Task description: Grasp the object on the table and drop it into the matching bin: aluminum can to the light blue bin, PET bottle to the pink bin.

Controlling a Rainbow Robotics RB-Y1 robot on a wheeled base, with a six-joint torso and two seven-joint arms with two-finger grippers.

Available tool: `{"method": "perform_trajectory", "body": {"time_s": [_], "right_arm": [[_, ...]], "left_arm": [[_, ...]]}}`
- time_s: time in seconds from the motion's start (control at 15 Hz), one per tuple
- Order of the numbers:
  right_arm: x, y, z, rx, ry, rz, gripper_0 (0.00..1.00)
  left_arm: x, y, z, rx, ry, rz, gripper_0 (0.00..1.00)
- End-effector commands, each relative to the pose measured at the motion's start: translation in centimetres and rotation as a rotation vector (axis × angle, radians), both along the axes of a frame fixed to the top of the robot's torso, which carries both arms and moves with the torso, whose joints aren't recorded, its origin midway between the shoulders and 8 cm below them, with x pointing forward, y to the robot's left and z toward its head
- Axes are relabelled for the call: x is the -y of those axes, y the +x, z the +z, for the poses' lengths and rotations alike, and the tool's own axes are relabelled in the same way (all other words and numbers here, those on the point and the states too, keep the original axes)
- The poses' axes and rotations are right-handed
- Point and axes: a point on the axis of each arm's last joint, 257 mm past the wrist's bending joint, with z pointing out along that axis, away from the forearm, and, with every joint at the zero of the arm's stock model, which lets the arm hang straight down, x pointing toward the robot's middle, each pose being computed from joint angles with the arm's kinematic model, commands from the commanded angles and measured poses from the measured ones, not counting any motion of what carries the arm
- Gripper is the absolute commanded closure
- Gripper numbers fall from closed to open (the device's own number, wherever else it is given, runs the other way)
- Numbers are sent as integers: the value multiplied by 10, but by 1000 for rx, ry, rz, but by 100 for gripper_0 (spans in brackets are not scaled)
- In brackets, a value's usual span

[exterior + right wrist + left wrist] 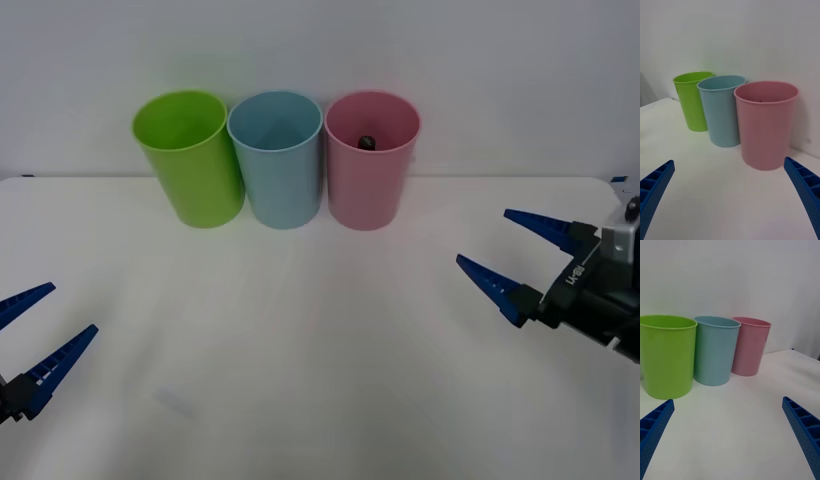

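Bottle [366, 142] lies inside the pink bin [368, 185], so your drop looks done. Both claws, left [28, 337] and right [518, 252], hang spread and empty, well back from that bin.

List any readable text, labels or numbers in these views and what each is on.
Right gripper: a short white marking runs along the black mount behind its fingers, too small and blurred to read.
Lime green bin, light blue bin, pink bin: no text or labels on the sides that show.
Table: no markings.
Left gripper: no text on its blue fingers.
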Motion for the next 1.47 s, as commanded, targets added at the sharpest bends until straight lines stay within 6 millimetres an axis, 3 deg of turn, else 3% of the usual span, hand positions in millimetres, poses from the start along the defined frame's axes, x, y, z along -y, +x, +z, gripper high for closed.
{"method": "perform_trajectory", "body": {"time_s": [0.07,0.33,0.8,1.47], "right_arm": [[11,-20,-12,-15,-15,11,0],[25,-42,-22,-20,-35,18,0],[60,-60,-39,18,-122,-55,0],[85,-102,-67,-82,-130,33,0]], "left_arm": [[0,0,0,0,0,0,0],[0,0,0,0,0,0,0],[0,0,0,0,0,0,0],[0,0,0,0,0,0,0]]}}
